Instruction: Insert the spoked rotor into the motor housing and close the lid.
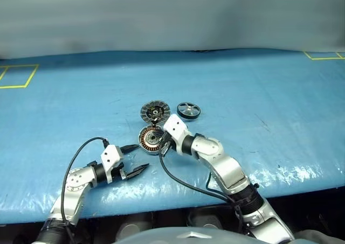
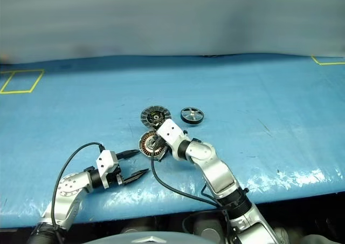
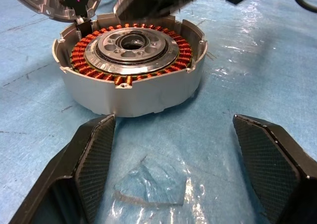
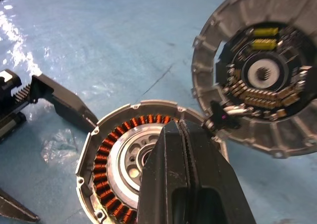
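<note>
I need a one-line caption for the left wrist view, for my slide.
Open left gripper facing the motor housing, copper windings exposed, rotor not yet inserted.

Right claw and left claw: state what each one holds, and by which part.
Nothing is held. The right claw is shut empty above the motor housing; the left claw stands open before it, apart.

Over motor housing (image 1: 150,139) — blocked by closed right gripper (image 4: 185,135); lid (image 1: 155,112) swung back, spoked rotor (image 1: 188,110) unobstructed — open blue table (image 1: 269,93) around.

No readable text, labels or numbers anywhere
</note>
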